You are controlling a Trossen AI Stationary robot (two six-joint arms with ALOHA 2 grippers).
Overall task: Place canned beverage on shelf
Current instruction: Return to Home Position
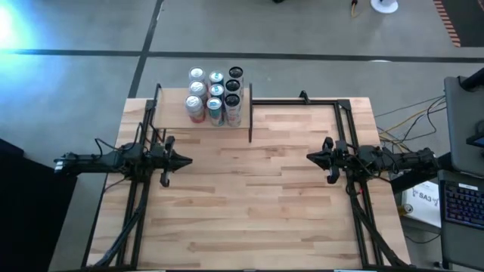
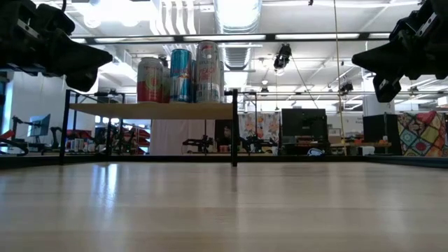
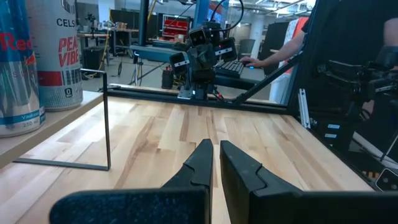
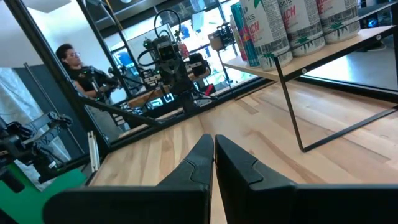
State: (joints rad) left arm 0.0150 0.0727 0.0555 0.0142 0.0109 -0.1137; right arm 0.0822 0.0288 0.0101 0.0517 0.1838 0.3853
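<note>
I see the cans (image 1: 215, 92) grouped on the shelf (image 1: 170, 109) at the desk's (image 1: 265, 189) far edge; left jaws and right jaws are together, empty. Placing looks done.

The white can (image 3: 59, 56) reads "CELS" up top, then red "PEA" over "VIBE". The blue can (image 3: 15, 74) beside it shows "Re".

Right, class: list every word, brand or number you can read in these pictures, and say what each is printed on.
"CELS": top of the white can on the shelf, cut off.
"PEA" over "VIBE": red letters, same can.
"Re": blue can beside it, cut off.
Cans in the right wrist view: "SIUS" and "ACH".
White box beside the table: label too small.
</note>
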